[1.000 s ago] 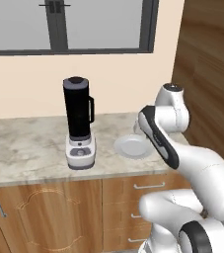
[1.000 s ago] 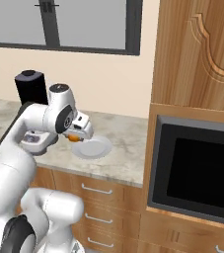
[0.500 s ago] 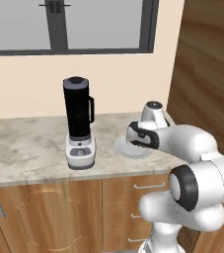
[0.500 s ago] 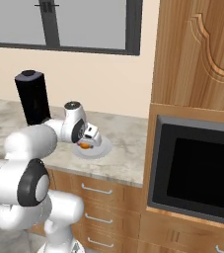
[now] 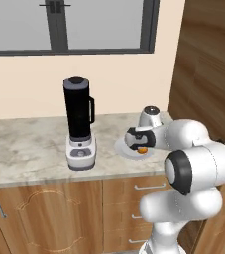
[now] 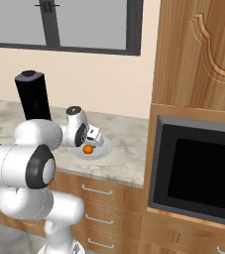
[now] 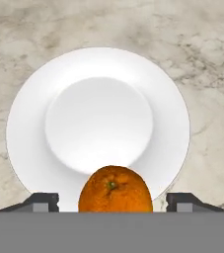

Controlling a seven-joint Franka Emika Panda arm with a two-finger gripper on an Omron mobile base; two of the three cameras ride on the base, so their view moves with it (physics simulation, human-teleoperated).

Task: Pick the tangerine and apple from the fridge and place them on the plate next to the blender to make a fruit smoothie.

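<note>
The tangerine rests on the near rim of the pale round plate, with both dark fingertips standing well clear of its sides. My gripper is open and hovers low over the plate, just right of the blender. From the right base view the tangerine lies on the plate under the gripper, with the black blender jar to the left. The apple and the fridge are out of view.
The plate lies on a marble counter over wooden drawers. A black microwave sits in the tall wooden cabinet to the right. A window spans the back wall.
The arm has swung forward and down, bringing the tangerine from above the counter onto the plate. The fingers now stand apart from the fruit.
</note>
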